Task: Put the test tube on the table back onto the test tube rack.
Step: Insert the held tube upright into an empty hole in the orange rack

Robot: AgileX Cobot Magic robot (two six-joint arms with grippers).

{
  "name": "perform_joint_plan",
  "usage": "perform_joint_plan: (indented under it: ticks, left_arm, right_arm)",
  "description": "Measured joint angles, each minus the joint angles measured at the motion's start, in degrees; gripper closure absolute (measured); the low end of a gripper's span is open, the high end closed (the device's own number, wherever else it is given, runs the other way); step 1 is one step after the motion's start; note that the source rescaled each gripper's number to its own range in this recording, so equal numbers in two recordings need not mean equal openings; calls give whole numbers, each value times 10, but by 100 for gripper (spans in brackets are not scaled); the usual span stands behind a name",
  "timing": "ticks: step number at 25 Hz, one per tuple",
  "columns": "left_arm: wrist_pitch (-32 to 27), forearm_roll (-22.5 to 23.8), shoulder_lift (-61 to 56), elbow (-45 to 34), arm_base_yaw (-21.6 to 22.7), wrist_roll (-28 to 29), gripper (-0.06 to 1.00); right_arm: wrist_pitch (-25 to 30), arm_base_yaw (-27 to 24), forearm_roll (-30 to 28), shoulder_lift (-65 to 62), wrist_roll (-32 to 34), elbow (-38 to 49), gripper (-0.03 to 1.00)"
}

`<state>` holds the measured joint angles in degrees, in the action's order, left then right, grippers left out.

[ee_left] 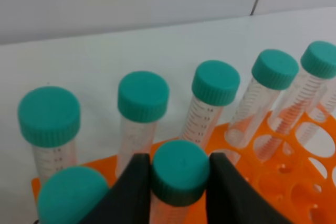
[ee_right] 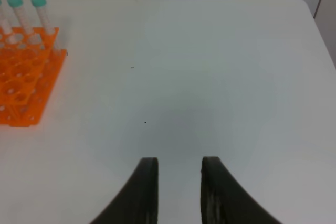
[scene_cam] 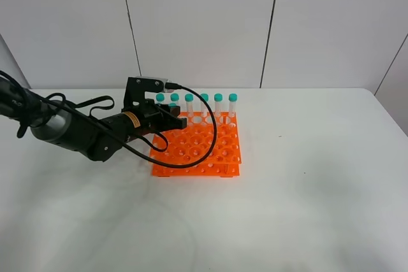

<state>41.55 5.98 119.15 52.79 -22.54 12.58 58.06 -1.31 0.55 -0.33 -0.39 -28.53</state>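
The white matte surface [scene_cam: 306, 176] is carrying the bright orange test tube rack [scene_cam: 210, 154], a two-tier grid of round holes with a row of teal-capped tubes standing along its far edge. The left gripper [ee_left: 180, 192] is reaching over the rack's left far corner, and its black jaws are clenching the test tube [ee_left: 179, 174], a slim clear tube with a teal-green ribbed cap, held upright just in front of that row. The right gripper [ee_right: 179, 179] is hanging over bare surface well apart from the rack, its jaws released with nothing between them.
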Motion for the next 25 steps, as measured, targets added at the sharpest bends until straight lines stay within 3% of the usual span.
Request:
perform_joint_plan:
  ticks: [17,25]
  left_arm:
    - [-1,-1,0,0,0,-9,94]
    - [-33,0,-3,-2,-1,1,85]
  right_arm:
    - [0,0,0,0,0,0,67]
    - [0,0,0,0,0,0,67]
